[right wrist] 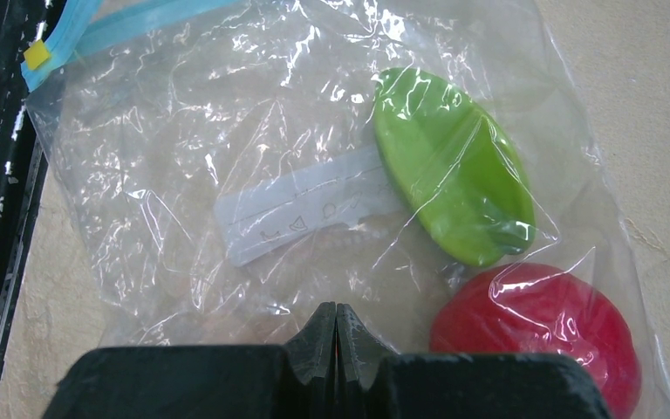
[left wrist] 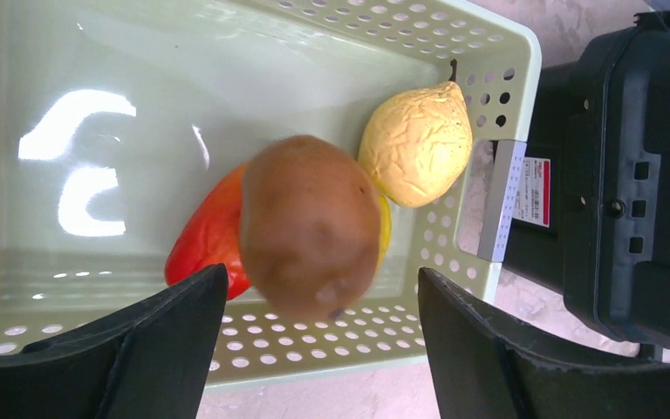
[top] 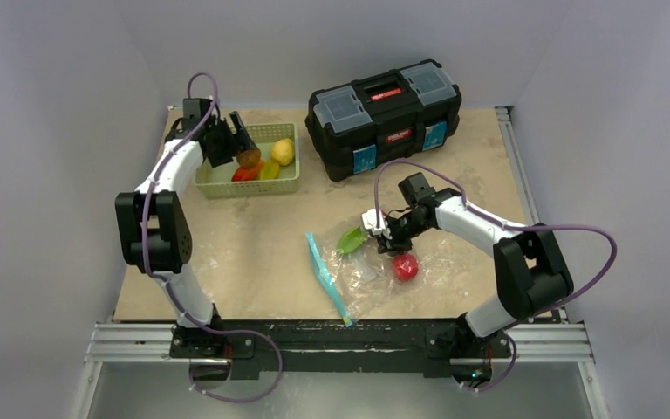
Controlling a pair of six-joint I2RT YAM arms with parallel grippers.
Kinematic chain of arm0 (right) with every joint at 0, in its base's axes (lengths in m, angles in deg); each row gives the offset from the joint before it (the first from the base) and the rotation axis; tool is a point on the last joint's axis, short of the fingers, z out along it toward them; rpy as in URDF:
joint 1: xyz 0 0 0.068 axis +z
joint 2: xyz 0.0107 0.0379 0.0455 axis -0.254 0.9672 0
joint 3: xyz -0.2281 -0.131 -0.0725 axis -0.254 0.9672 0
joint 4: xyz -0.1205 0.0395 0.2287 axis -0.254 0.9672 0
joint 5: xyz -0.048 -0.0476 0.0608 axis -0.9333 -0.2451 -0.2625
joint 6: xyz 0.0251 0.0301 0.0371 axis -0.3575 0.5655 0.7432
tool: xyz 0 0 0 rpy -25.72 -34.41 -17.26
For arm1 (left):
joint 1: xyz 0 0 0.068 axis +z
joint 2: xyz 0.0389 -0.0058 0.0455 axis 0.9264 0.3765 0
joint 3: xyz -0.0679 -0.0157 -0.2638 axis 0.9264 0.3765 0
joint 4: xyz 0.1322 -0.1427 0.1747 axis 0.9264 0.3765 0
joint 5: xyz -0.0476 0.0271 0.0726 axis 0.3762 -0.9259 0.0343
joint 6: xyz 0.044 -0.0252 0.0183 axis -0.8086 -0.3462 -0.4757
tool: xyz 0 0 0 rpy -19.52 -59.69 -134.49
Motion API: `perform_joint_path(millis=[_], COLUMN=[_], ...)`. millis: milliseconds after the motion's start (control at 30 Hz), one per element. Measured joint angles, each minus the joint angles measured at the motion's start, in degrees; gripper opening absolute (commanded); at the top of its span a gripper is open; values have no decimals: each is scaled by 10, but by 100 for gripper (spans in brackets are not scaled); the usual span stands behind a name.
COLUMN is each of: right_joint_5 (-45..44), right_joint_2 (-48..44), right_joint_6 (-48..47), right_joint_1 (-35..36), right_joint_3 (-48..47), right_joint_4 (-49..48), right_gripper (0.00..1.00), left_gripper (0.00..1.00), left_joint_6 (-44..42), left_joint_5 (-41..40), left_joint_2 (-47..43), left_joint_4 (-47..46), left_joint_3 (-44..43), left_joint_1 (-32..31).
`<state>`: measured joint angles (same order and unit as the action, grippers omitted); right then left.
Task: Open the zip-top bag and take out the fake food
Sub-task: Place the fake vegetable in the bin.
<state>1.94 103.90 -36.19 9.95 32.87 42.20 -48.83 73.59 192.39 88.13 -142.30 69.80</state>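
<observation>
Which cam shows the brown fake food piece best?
Left wrist: the brown piece fills mid-frame above the green basket, slightly blurred. Top external shows only a small speck over the basket. Right wrist doesn't show it.

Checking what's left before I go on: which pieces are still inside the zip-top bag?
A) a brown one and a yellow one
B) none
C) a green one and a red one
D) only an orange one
C: the right wrist view shows a green piece and a red piece under the clear plastic of the zip-top bag.
</observation>
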Motion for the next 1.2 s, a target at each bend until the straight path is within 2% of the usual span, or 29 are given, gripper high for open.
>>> perform_joint_path(millis=[67, 267, 400, 533, 833, 1000, 1200], right_joint_5=[0, 0, 0, 0, 2, 3, 7], right_joint_2=[0, -8, -12, -15, -19, -22, -32], right_joint_6=[0, -1, -2, -2, -2, -2, -3], right_joint_1=[0, -2, -3, -4, -4, -4, -5], right_joint_3=[0, 0, 0, 0, 0, 0, 0], right_joint_4=[0, 1, 2, 2, 2, 3, 3], right_gripper=[2, 2, 2, 2, 2, 3, 4], left_gripper=[87, 90, 92, 100, 100, 100, 99], left_joint_6=[0, -5, -10, -11, -3, 15, 15], left_joint_5=[0, 0, 0, 0, 7, 53, 131], left_joint_2=[-1, -27, -77, -166, -314, -382, -451], left_joint_4=[0, 1, -6, -30, -46, -47, -44], left_joint_3=[0, 0, 13, 75, 213, 303, 340], left_joint_1=[4, 9, 11, 12, 31, 60, 63])
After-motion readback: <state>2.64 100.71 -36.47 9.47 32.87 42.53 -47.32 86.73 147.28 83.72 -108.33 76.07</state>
